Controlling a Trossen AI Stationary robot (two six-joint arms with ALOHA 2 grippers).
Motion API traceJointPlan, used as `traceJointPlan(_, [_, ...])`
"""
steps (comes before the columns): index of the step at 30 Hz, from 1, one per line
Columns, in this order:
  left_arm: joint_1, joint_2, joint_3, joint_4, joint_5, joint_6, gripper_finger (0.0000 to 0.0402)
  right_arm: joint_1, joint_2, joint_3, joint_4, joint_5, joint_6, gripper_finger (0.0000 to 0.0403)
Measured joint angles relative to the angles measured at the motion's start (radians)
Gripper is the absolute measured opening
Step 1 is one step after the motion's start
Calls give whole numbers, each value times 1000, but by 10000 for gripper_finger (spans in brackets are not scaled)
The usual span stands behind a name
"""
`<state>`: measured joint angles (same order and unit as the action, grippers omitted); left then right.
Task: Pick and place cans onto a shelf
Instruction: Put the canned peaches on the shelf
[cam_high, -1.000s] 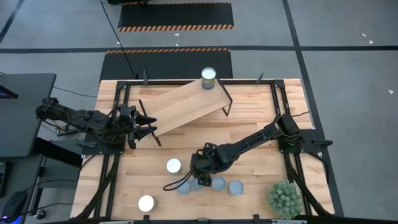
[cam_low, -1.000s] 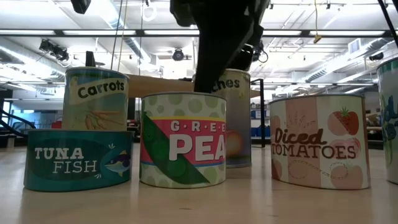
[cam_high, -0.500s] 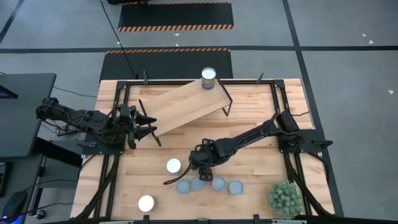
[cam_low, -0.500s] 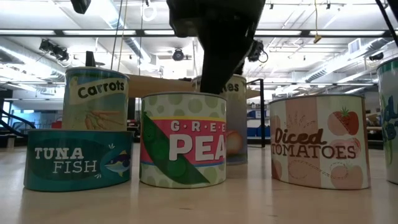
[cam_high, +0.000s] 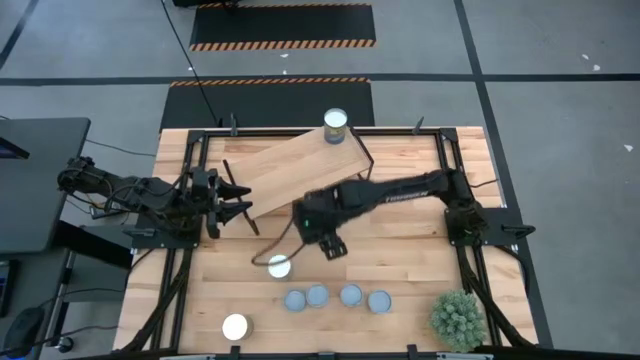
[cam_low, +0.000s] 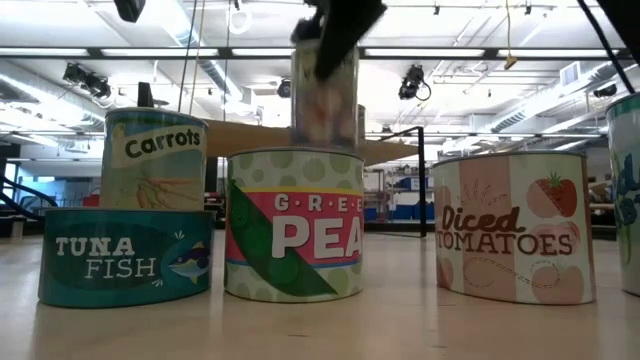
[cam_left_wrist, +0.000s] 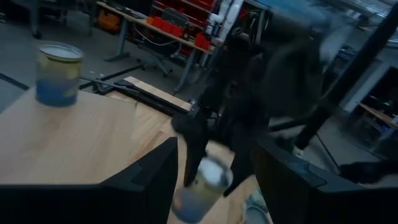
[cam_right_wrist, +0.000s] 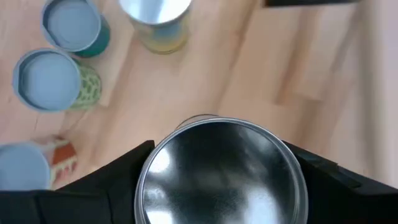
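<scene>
My right gripper (cam_high: 325, 238) is shut on a tall silver-topped can (cam_right_wrist: 221, 171), above the table near the shelf's near edge. In the low view this can (cam_low: 325, 95) hangs high above the pea can (cam_low: 295, 240). The tilted wooden shelf (cam_high: 295, 170) carries one tall can (cam_high: 336, 127) standing at its far right corner. Two white-topped cans (cam_high: 279, 265) (cam_high: 235, 325) and several short blue-grey-topped cans (cam_high: 318, 296) stand on the table. My left gripper (cam_high: 238, 205) is open and empty at the shelf's left end. My right gripper pinches the can between its two fingers (cam_right_wrist: 127, 171), which sit on opposite sides of the wall just under the top rim (cam_right_wrist: 155, 162). The fingers come from above, pointing down. The can is roughly upright and lifted clear of the table (cam_low: 325, 120).
A green potted plant (cam_high: 458, 318) stands at the near right corner. Black frame rails (cam_high: 445, 160) run along the table's sides. The short cans stand in a row near the front edge, the tuna can (cam_low: 125, 255) and the tomato can (cam_low: 515, 230) closest to the low camera.
My right gripper has risen and gone from behind the row of short cans toward the far edge and the shelf, carrying the tall can. The can has been lifted clear of the table and now hangs well above the pea can.
</scene>
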<state>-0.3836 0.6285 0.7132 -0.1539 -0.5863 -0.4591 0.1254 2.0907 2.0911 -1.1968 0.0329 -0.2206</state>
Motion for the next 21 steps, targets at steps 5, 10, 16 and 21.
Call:
traceJointPlan(5, [0,0,0,0,-55,-1,208,-68,0,136,-117,-1,-105,313])
traceJointPlan(10, [0,0,0,0,-67,-1,208,-127,0,206,-182,-7,-177,314])
traceJointPlan(16, [0,0,0,0,-123,0,208,-199,-1,218,-180,-6,-276,314])
traceJointPlan(21, [0,0,0,0,-153,1,208,-263,-1,218,-128,-40,-323,314])
